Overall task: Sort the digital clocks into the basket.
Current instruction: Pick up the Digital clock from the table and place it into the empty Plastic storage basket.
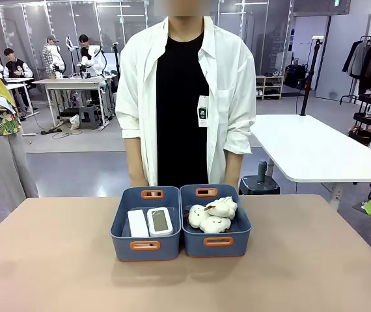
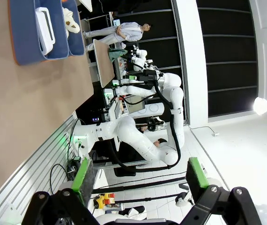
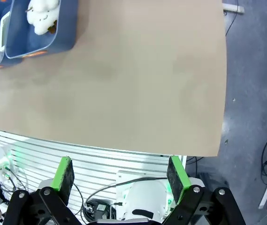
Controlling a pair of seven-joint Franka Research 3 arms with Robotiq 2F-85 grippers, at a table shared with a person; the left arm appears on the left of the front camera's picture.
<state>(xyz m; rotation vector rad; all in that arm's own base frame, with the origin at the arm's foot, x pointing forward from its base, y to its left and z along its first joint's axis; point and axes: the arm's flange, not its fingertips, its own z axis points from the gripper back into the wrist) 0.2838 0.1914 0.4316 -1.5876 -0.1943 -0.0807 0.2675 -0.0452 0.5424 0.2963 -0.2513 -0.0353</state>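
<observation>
From the front camera I see two blue bins side by side at the middle of the table (image 1: 55, 260), touching along their long walls. The left basket (image 1: 146, 246) holds both digital clocks (image 1: 150, 222): one lies with its grey screen up, just right of the other, which shows a plain white face, and the two sit touching or nearly so. The right bin (image 1: 217, 242) holds the cream plush toys (image 1: 213, 216), piled together. A person in a white shirt (image 1: 182, 97) stands at the far edge, right behind the bins. On my left wrist camera, the left gripper (image 2: 138, 180) has its green pads spread wide with nothing between them; it hangs off the near side of the table, well apart from the bins. On my right wrist camera, the right gripper (image 3: 120, 174) is likewise spread wide and empty, held over the near table edge, with the bins far off at the upper left corner.
</observation>
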